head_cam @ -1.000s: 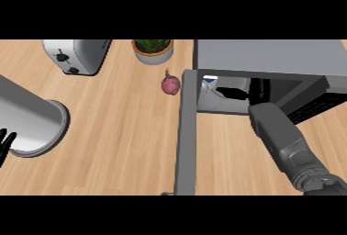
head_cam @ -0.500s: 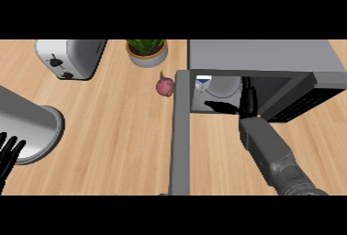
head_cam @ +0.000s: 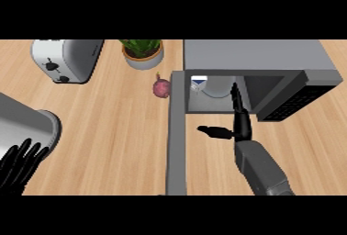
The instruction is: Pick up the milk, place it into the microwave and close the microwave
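On the far right of the counter [head_cam: 115, 124]:
Microwave: grey microwave [head_cam: 254, 55], cavity open toward the near side.
Door: door [head_cam: 177, 133] swung open, seen edge-on as a grey strip running from the cavity's left corner toward the near edge.
Milk: milk [head_cam: 200, 85] stands upright inside the cavity, at its left side, next to the door hinge.
Right hand: right hand [head_cam: 238, 123] just outside the cavity mouth, fingers straight and pointing far toward the opening, thumb stuck out to the left; holds nothing.
Left hand: left hand [head_cam: 20, 163] at the near left edge, fingers straight and spread, moving to the right, holds nothing.
Onion: red onion [head_cam: 162, 87] on the counter just left of the door's far end.
Plant: potted plant [head_cam: 142, 52] at the far edge, left of the microwave.
Toaster: toaster [head_cam: 64, 58] at the far left.
Pot: metal cylinder [head_cam: 24, 126] at the left edge, beside the left hand.
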`<state>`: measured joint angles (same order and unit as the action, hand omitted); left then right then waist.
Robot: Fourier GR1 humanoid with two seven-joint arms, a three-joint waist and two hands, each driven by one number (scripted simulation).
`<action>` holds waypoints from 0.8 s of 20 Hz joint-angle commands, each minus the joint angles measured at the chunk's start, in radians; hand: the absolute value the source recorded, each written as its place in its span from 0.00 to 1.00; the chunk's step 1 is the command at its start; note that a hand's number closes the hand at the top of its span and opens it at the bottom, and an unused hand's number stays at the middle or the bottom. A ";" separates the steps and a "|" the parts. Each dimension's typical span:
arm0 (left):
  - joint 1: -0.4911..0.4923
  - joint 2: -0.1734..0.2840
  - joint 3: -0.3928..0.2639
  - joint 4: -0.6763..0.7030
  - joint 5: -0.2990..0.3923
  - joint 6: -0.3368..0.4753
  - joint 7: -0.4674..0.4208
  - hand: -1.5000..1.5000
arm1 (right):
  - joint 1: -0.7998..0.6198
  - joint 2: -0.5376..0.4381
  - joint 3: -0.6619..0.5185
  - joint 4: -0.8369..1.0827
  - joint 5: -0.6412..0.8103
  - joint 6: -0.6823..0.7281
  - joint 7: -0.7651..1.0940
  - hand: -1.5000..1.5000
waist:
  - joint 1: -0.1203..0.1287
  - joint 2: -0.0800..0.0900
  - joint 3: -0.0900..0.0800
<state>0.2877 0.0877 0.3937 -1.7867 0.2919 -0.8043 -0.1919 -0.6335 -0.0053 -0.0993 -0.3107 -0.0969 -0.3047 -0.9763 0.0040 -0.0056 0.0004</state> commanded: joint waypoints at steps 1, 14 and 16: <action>-0.015 0.008 -0.023 0.034 -0.023 -0.034 -0.012 0.00 | 0.099 0.005 0.064 -0.119 -0.055 0.098 -0.013 0.00 | -0.014 -0.003 -0.001; -0.099 -0.067 -0.206 -0.019 -0.246 0.013 0.008 1.00 | 0.667 -0.069 0.272 -0.791 -0.144 0.153 0.103 0.00 | -0.037 -0.002 -0.003; -0.138 -0.086 -0.288 -0.045 -0.286 0.058 0.058 1.00 | 0.738 -0.097 0.289 -0.903 -0.142 0.148 0.123 1.00 | -0.038 -0.001 -0.002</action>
<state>0.2110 0.0222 0.1776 -1.8411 0.0787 -0.7906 -0.1569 -0.0406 -0.0477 0.1625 -1.0133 -0.2244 -0.1888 -0.8961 -0.0307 -0.0093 -0.0018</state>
